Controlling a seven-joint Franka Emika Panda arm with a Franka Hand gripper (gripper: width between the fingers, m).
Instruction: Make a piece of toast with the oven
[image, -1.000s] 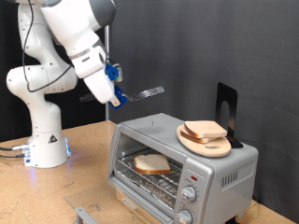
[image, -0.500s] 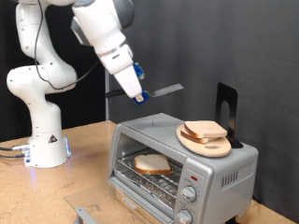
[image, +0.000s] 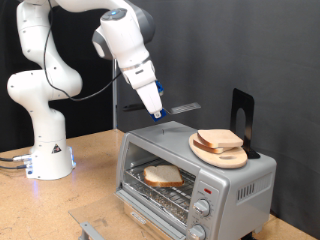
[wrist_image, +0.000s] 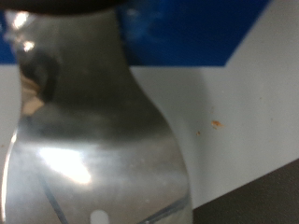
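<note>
In the exterior view, a metal spatula (image: 180, 108) is gripped in the half-open gripper (image: 157, 112) at upper centre, above the oven (image: 200, 170). A toast (image: 163, 176) lies on the rack inside; two more slices sit on a plate (image: 222, 156) on top. In the wrist view, the spatula blade (wrist_image: 93, 140) and the blue gripper finger are seen.

Backdrop: plain and dark. Dark panels behind, up to the top of the picture. Light wooden counter (image: 95, 175) below.
</note>
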